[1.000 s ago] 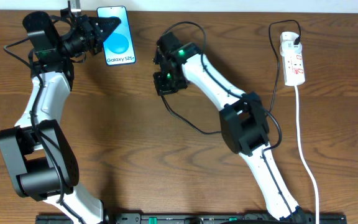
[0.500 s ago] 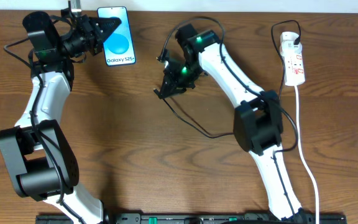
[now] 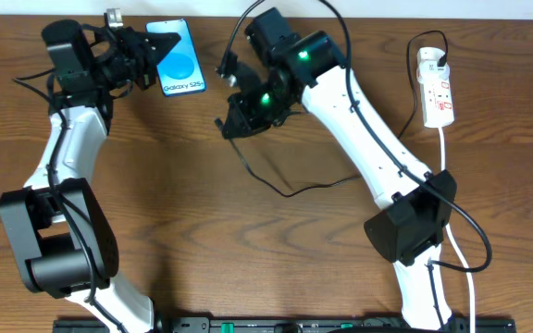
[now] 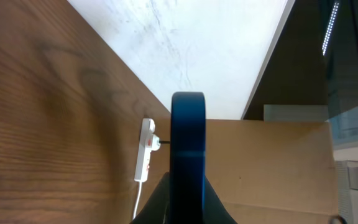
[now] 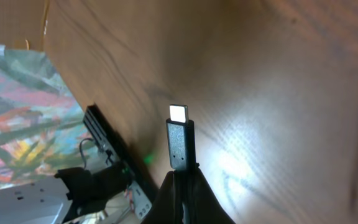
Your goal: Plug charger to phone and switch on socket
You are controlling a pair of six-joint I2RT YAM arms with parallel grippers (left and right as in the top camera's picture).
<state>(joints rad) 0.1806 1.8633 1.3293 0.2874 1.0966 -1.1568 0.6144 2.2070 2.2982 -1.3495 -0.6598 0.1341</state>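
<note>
Charger (image 5: 180,143) tip pokes out above your clamped right fingers (image 5: 194,202); left fingers (image 4: 156,206) clamp phone (image 4: 187,149) edge-on.

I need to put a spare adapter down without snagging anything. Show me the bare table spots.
Widest bare wood: mid-table, between the left arm and the charger loop, running down to the front black bar. Crowded: the back edge, where the phone and the right end effector sit close, and the right side, with the socket and its white cord.
</note>
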